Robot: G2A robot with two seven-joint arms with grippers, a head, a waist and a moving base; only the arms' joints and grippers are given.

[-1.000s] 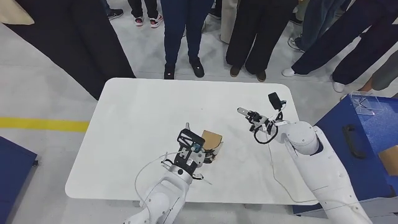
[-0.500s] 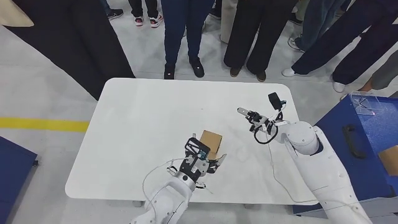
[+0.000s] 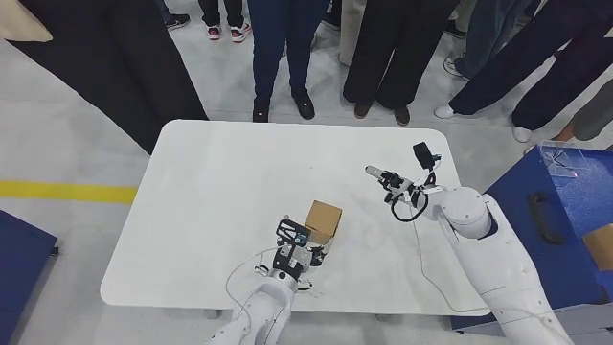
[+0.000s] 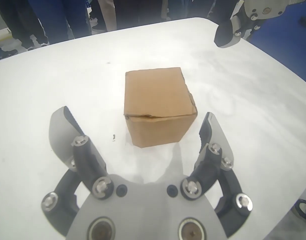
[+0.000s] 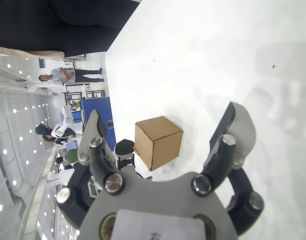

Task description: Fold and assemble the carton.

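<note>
— Where's the small brown cardboard carton point(image 4: 158, 106)?
— Closed, standing on the white counter point(image 3: 220, 201). Left gripper point(image 3: 299, 238) spread just beside it, not touching; right gripper point(image 3: 375, 172) spread too, well apart from it.

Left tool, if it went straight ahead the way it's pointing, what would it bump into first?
Probably the carton. It stands on the table straight ahead of the open left tool, with bare table between them. Height is hard to judge, so it might skim over.
</note>
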